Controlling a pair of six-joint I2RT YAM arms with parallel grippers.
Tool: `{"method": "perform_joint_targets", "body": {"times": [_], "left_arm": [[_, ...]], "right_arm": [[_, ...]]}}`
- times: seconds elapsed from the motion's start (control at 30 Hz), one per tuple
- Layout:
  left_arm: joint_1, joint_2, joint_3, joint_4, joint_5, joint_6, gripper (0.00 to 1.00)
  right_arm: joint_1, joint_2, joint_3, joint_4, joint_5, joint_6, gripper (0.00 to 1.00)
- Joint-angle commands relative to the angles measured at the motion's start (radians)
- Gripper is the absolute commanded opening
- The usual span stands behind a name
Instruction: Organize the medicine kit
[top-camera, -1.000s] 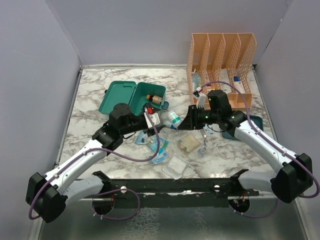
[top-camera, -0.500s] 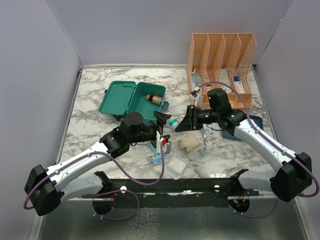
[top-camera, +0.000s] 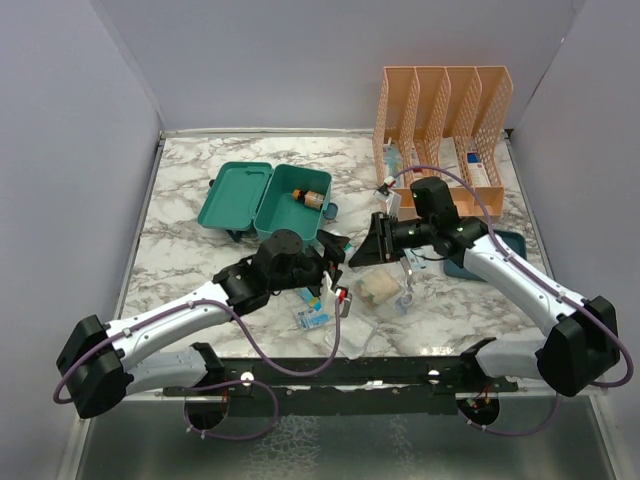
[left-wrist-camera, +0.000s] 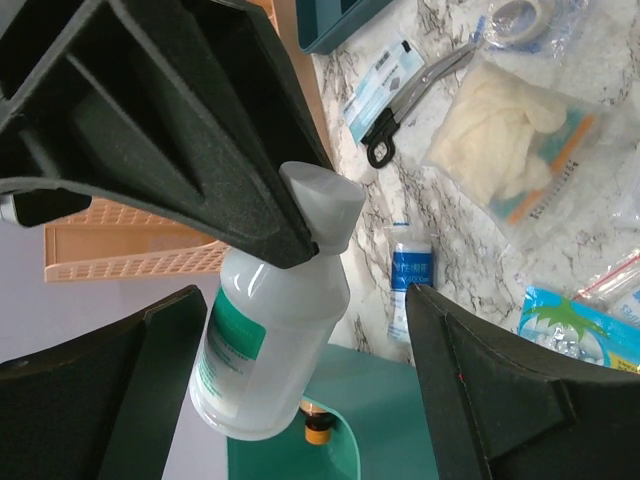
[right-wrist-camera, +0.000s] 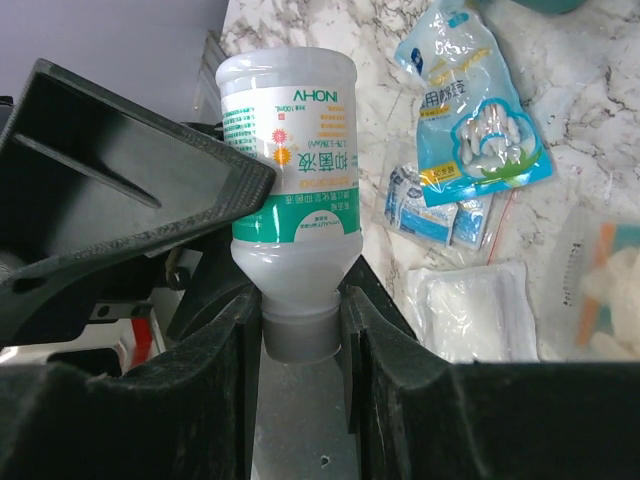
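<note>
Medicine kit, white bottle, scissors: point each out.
medicine kit (top-camera: 235, 195), top external view, inside of open lid.
white bottle (right-wrist-camera: 288, 170), right wrist view, printed label.
scissors (left-wrist-camera: 425, 88), left wrist view, blades.

Top view: fixed, high behind both arm bases, angled down and forward over the whole marbled counter (top-camera: 200, 190); far off.
Left wrist view: rides the left claw (left-wrist-camera: 305, 295), looking out between its fingers (left-wrist-camera: 500, 400), close on the white bottle (left-wrist-camera: 275, 345), counter beyond.
Right wrist view: rides the right claw (right-wrist-camera: 300, 312), very close on that bottle's neck.
Shared: both wrist views show the bottle and each other's claw.
</note>
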Motion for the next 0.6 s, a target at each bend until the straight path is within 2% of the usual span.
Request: {"method": "perform_joint_targets", "body": {"times": [0.0, 0.2, 0.43, 0.53, 0.57], "left_arm": [[-0.019, 0.017, -0.016, -0.027, -0.062, 0.058, 0.8], [-0.031, 0.03, -0.022, -0.036, -0.106, 0.097, 0.67], [-0.046, 0.052, -0.012, -0.044, -0.095, 0.093, 0.43], [-0.047, 0.053, -0.005, -0.049, -0.085, 0.081, 0.33], [-0.047, 0.053, 0.0, -0.053, -0.078, 0.067, 0.32]], "right_arm": [[0.0, 0.008, 0.023, 0.009, -0.073, 0.006, 0.07], [0.0, 0.008, 0.03, -0.009, -0.078, -0.002, 0.07], [0.0, 0.005, 0.058, -0.071, -0.058, -0.038, 0.08], [0.0, -0.006, 0.063, -0.064, -0.055, -0.026, 0.13], [0.0, -0.01, 0.062, -0.058, -0.054, -0.022, 0.18]]}}
